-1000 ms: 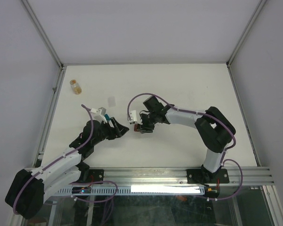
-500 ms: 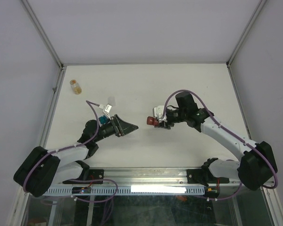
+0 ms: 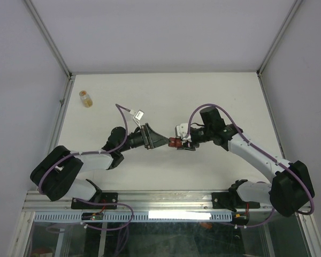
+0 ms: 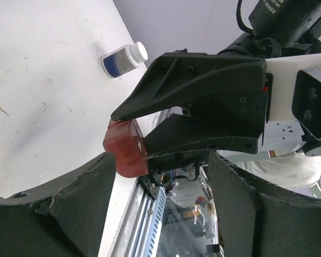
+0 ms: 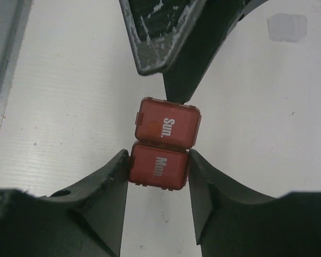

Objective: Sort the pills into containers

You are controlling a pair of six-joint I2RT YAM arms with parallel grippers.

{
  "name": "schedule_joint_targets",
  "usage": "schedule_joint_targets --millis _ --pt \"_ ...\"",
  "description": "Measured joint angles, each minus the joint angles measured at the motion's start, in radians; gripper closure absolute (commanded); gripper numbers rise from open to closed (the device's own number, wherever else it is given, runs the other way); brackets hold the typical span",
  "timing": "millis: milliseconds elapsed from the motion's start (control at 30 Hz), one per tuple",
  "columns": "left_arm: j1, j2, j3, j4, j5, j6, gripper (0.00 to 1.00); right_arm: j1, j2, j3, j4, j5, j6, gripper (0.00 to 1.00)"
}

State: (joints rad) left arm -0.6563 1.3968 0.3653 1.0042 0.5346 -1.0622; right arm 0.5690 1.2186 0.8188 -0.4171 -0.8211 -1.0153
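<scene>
Over the white table (image 3: 214, 91) we see both arms reaching toward the middle: the left arm (image 3: 91, 158) from the near left, the right arm (image 3: 251, 152) from the near right. The right claw (image 5: 159, 161) pinches the "Mon." half of the dark red box (image 5: 165, 143) above the table's middle. The box's long axis points left at the nearer-lying left claw (image 3: 163, 141), whose fingers stand spread apart just short of the free "Sun." half.

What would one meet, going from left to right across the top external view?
Small amber vial → left gripper → dark red container. The right gripper overlaps the container, its jaws shut on it, so I leave it out.
</scene>
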Motion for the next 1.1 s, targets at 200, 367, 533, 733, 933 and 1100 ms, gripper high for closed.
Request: schedule_joint_targets --millis 200,367,533,733,933,1100 --pt "-0.019 0.016 0.061 -0.115 -0.014 0.042 0.42 -0.005 0.000 0.000 -0.011 0.005 0.000 0.75" --pt "-0.037 0.053 0.088 -0.175 -0.028 0.063 0.41 -0.005 0.000 0.000 -0.030 0.006 0.000 0.75" --pt "-0.044 0.070 0.098 -0.231 -0.037 0.080 0.40 -0.002 0.000 0.000 -0.027 0.004 0.000 0.76" --pt "-0.051 0.051 0.098 -0.280 -0.046 0.087 0.40 -0.001 0.000 0.000 -0.027 0.004 -0.001 0.76" --pt "-0.051 0.025 0.098 -0.277 -0.058 0.087 0.41 0.000 0.000 0.000 -0.025 -0.007 0.000 0.76" --pt "-0.051 0.026 0.098 -0.253 -0.056 0.082 0.46 0.010 0.000 0.000 -0.021 -0.015 0.000 0.76"
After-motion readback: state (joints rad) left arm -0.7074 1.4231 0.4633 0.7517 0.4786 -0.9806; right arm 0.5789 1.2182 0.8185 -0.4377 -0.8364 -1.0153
